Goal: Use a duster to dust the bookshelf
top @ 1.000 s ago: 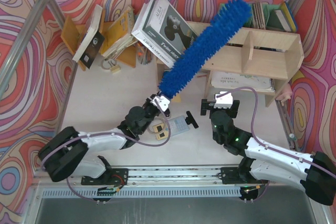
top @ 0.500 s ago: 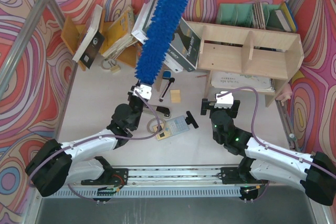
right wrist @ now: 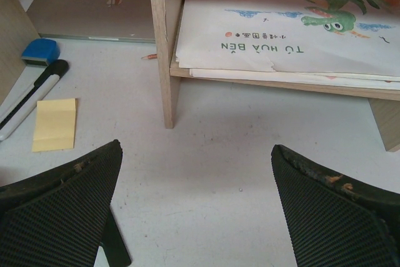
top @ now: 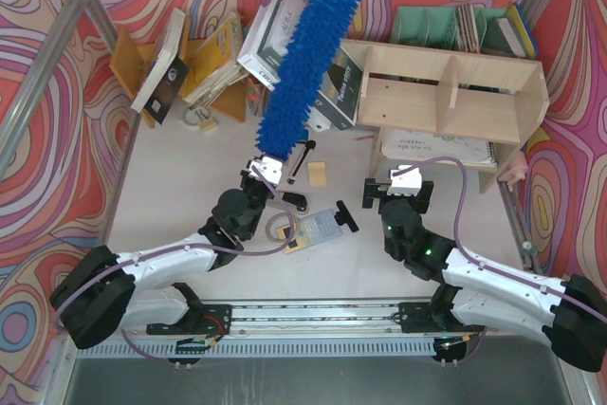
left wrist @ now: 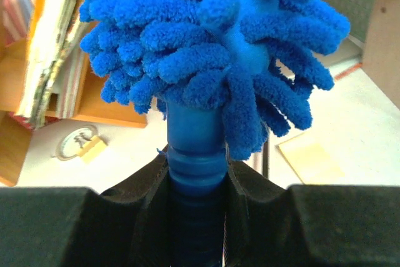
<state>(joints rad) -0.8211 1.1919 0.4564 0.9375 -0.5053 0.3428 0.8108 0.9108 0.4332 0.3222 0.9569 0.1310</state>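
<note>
We note bookshelf (top: 503, 71) upper right, lower tier holding drawing book (right wrist: 300, 35). Left fingers (left wrist: 125, 217) pinch duster (top: 305, 54); right fingers (right wrist: 56, 211) spread.

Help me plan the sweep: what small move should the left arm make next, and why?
Probably swing the duster right and down onto the bookshelf top. The left gripper is shut on its handle, yet the fluffy head points over the leaning books, left of the shelf.

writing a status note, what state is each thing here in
duster, held up, slanting over the leaning books
left gripper, shut on the duster
right gripper, open, empty
bookshelf, upright, picture book flat on its lower tier
yellow sticky note, flat on the table
</note>
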